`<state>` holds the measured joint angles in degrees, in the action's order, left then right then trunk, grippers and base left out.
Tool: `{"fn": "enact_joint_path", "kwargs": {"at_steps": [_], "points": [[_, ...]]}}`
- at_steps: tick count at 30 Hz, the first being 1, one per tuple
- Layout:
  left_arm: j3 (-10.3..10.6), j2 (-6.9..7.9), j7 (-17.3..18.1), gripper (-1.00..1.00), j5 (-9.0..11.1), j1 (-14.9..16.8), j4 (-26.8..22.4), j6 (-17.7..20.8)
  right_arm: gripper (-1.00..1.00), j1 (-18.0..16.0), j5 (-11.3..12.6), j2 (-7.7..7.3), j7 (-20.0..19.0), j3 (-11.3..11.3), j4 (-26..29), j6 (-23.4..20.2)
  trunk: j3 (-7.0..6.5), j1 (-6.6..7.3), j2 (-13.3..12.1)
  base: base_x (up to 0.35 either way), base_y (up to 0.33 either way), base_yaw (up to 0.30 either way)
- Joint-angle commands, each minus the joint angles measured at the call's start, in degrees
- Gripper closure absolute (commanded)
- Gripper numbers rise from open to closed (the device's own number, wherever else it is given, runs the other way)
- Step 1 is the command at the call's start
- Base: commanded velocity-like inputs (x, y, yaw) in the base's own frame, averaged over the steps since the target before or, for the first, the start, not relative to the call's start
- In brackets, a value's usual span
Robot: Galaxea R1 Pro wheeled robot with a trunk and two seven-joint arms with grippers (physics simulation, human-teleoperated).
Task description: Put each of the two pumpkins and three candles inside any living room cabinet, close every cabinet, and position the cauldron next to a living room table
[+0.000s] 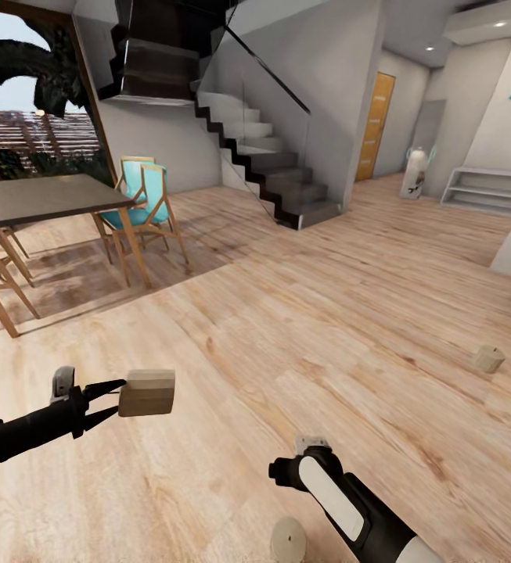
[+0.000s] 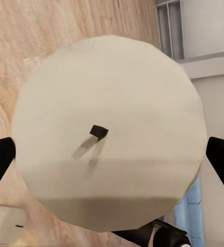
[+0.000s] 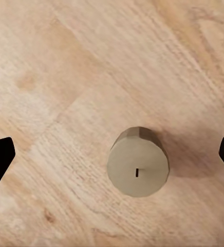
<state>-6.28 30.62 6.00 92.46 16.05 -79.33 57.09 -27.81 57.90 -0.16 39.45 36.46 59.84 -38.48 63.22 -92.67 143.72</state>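
Candle (image 1: 147, 392) gripped in left claw (image 1: 116, 397), second candle (image 3: 138, 168) apparently beneath spread right claw (image 3: 112, 154)

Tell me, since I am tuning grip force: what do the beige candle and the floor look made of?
The stubby beige candle in the left gripper looks like matte wax: flat faceted sides, a tiny dark wick. The pale plank floor looks like satin-finished wood with visible grain.

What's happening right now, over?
Left gripper shut on one candle. Right gripper open above second candle on floor. Third candle far right. Path clear.
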Motion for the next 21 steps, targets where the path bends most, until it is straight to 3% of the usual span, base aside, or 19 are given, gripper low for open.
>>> {"fn": "enact_joint_path", "kwargs": {"at_steps": [1, 6, 14, 21], "points": [[-0.05, 0.01, 0.59, 1.0, -0.39, 0.04, 0.03, 0.21, -1.0, -0.05, 0.42, -0.02, 0.53, 0.11, -0.09, 0.01, 0.28, -0.01, 0.04, 0.0, 0.0, 0.0], [-0.05, -0.03, 0.64, 1.0, -0.35, 0.04, 0.05, 0.21, -1.0, -0.16, 0.3, 0.47, 0.46, 0.14, -3.39, 0.21, 1.39, -0.14, 0.11, 0.0, 0.0, 0.0], [0.01, -0.1, 0.68, 1.0, -0.4, 0.04, 0.06, 0.21, -1.0, -0.56, 0.12, 4.17, 0.21, 0.19, -7.23, 2.09, 3.16, -0.35, 0.21, 0.0, 0.0, 0.0], [0.13, -0.2, 0.68, 1.0, -0.36, 0.04, 0.06, 0.21, -1.0, -1.55, 0.01, 4.79, 0.1, 0.49, -9.55, 6.17, 4.71, -0.53, 0.31, 0.0, 0.0, 0.0]]}}
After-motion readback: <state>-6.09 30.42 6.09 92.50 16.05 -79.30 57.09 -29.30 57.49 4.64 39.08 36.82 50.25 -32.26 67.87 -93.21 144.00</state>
